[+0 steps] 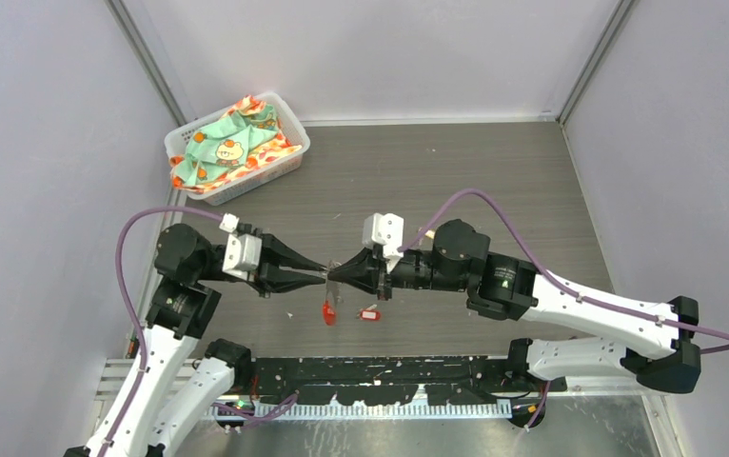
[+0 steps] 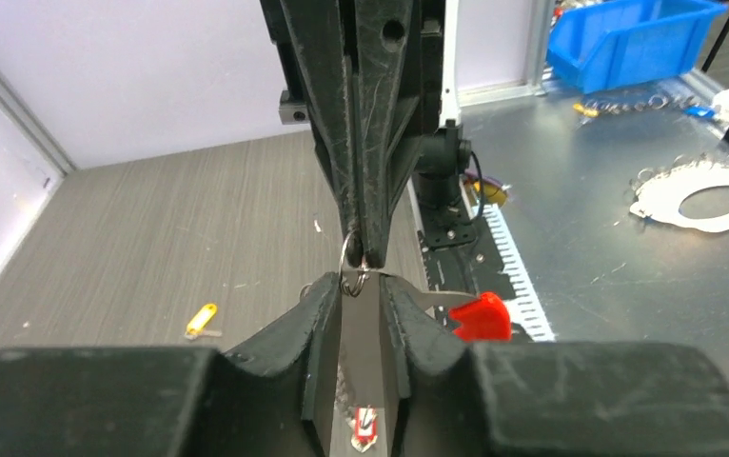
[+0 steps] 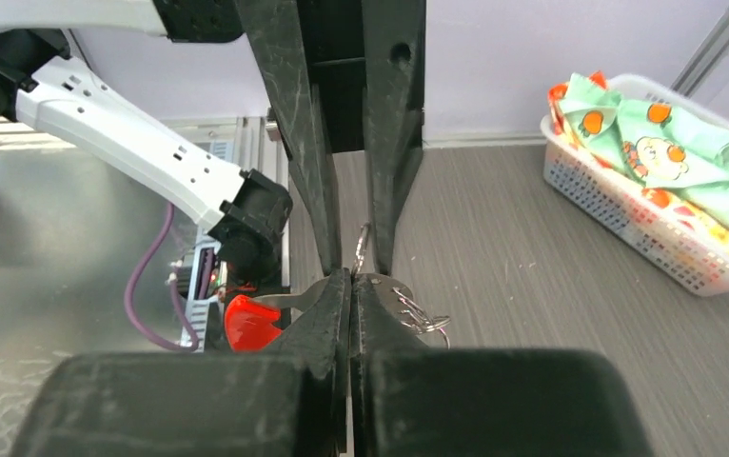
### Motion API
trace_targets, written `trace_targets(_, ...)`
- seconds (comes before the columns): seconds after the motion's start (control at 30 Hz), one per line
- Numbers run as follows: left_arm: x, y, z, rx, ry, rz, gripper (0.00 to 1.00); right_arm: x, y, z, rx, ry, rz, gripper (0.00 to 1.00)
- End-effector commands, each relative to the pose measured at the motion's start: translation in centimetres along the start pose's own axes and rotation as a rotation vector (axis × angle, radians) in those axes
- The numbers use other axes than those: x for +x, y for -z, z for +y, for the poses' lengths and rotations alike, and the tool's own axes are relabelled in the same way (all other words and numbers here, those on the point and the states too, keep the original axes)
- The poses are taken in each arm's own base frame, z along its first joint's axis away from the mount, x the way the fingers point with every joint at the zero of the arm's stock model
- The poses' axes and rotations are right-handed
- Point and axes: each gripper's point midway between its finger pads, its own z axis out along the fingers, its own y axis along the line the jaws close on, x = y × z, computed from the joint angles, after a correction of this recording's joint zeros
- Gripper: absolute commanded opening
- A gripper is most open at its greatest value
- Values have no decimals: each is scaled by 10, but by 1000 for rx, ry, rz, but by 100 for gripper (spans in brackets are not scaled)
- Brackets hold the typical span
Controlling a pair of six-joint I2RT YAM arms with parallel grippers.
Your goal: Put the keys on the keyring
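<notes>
Keyring (image 3: 249, 325) pinched in closed right hand (image 3: 352, 278) — mostly hidden; left hand (image 2: 359, 290) slightly parted, contact unclear.

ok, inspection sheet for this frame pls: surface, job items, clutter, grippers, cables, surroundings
Surface: grey wood-grain table, a few small specks.
Job's things: keyring held in the air where the two gripper tips meet, red crescent hanging down; red-tagged key on the table close by; yellow-tagged key on the table, apart.
Clutter: white basket of patterned cloth in the far left corner.
Grippers: right gripper shut on the keyring; left gripper jaws slightly apart around its small ring.
Cables: purple cable looping over each arm, clear of the keys.
Surroundings: plain walls; blue bin and loose hardware on the metal bench.
</notes>
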Motion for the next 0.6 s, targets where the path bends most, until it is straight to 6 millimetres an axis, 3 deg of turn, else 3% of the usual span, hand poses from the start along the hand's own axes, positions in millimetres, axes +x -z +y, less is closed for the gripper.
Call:
trace_targets(0.0,23,6,-8,9,0,89,32,-19,1,1,-8,-30,57,1)
trace_targets(0.1,30,10,-10,16,-7,151,40,-6,4,1,-10,-50,167,1)
trace_targets(0.3,28,12,-9,28,-14,188,41,6,6,4,-39,-62,327,1)
trace_targets(0.57,21,10,-20,93,-12,149,26,12,-1,12,-107,-62,398,1)
